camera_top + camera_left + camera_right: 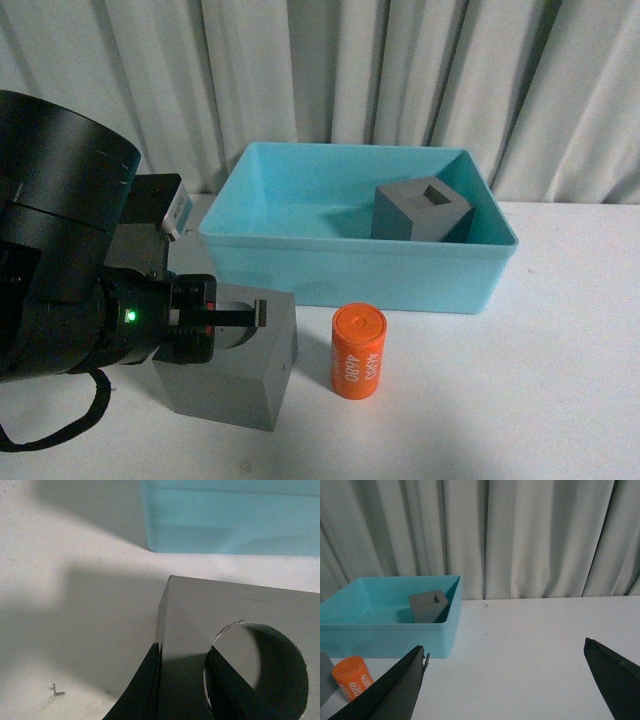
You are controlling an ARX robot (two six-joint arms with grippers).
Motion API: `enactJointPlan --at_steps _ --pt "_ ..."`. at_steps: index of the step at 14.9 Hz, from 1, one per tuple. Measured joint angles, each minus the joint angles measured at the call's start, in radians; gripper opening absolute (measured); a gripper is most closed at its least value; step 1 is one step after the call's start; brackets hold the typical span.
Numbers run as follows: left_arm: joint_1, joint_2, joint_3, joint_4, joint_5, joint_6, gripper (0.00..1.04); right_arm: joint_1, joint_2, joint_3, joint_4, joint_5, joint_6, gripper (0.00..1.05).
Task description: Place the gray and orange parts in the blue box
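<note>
left tool on the round-recess cube, right tool wide

your left tool (pixel 183 648) is clamped on the round-recess cube (pixel 250 385): in the left wrist view one finger (pixel 142 687) lies against the cube's outer face and the other sits inside the round recess, with the wall pinched between them. that gray cube rests on the worktop (pixel 520 400), just in front of the blue box (pixel 350 272) and apart from it. the orange cylinder (pixel 358 352) stands upright at the cube's 3 o'clock, near it but not touching, its white digits facing you. the blue box sits at 12 o'clock from the cylinder. the slotted cube (pixel 420 212) is already in the box, toward the box's 3 o'clock end, slot facing up. your right tool (pixel 504 646) hangs above bare worktop with its fingers spread wide, holding nothing. the box lies at about 10 o'clock in its view.
</note>
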Motion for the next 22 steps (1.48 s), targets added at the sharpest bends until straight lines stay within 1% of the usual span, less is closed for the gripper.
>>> enactJointPlan --at_steps 2,7,10,13,14,15,16,18,22 --pt "0.001 -0.016 -0.006 -0.017 -0.001 -0.014 0.22 0.0 0.0 0.0 0.0 0.0 0.0 0.98" --pt "0.002 -0.183 -0.001 -0.183 0.021 -0.069 0.2 0.0 0.0 0.0 0.0 0.0 0.0 0.98" --pt "0.005 -0.354 0.107 -0.31 0.056 -0.116 0.2 0.0 0.0 0.0 0.0 0.0 0.0 0.98" --pt "-0.001 -0.405 0.229 -0.351 0.069 -0.139 0.2 0.0 0.0 0.0 0.0 0.0 0.0 0.98" --pt "-0.025 -0.322 0.391 -0.36 0.054 -0.144 0.2 0.0 0.0 0.0 0.0 0.0 0.0 0.98" --pt "-0.035 -0.116 0.57 -0.298 -0.006 -0.085 0.2 0.0 0.0 0.0 0.0 0.0 0.0 0.98" --pt "-0.011 0.057 0.665 -0.296 -0.066 -0.009 0.2 0.0 0.0 0.0 0.0 0.0 0.0 0.98" --pt "0.005 0.201 0.637 -0.242 -0.107 0.112 0.2 0.0 0.0 0.0 0.0 0.0 0.0 0.98" --pt "0.004 0.238 0.62 -0.228 -0.115 0.123 0.2 0.0 0.0 0.0 0.0 0.0 0.0 0.98"
